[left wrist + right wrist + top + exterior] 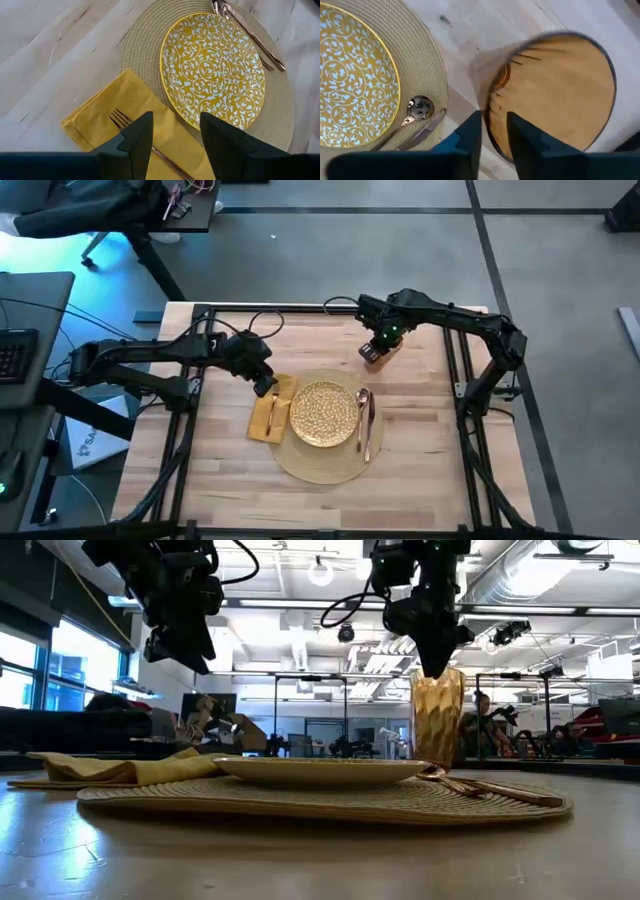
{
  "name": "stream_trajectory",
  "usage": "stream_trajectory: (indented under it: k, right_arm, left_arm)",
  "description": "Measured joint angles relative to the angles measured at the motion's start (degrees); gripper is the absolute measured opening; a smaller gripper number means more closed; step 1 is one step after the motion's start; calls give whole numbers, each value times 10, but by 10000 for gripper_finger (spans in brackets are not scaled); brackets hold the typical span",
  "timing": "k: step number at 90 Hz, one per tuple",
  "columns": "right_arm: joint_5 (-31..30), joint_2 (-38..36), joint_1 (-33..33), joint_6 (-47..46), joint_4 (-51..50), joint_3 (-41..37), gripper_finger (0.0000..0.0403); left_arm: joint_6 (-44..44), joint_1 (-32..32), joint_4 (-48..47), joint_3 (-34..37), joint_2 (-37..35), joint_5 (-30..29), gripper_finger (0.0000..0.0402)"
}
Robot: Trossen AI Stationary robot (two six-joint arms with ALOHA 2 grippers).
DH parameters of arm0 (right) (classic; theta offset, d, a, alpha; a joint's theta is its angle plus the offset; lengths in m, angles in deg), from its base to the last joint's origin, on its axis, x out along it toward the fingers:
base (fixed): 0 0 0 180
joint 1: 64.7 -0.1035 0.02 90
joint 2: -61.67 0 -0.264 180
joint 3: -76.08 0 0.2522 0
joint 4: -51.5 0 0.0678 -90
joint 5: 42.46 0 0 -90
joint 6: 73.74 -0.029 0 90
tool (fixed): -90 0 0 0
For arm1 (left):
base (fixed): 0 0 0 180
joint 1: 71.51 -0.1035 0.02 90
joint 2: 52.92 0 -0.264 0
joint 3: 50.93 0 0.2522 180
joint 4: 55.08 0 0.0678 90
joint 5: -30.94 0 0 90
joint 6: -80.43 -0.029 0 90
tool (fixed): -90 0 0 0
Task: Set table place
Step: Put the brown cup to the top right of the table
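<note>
Most of the setting is laid: plate (323, 413) on placemat (322, 465), fork (273, 406) on napkin (268, 418), cutlery (366, 420) beside. Right pincer (378, 348) grips the glass (377, 356) rim beyond the mat; release remains. Left pincer (266, 382) hovers released above the napkin.

Even overhead light falls on the table (410, 460); shadows beneath the arms are soft and short. A cyan glow tints the floor at ten o'clock in the high view. In the low view, bright ceiling lamps silhouette both arms and the near tabletop is blurred. The amber glass (555, 95) smears in the right wrist view.
</note>
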Motion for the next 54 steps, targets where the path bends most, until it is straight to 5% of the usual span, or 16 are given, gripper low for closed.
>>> stream_trajectory:
  k: [54]
  right_arm:
    - [62, -4, 0, 4, 5, 0, 148]
  left_arm:
    - [9, 0, 0, 0, 0, 0, 147]
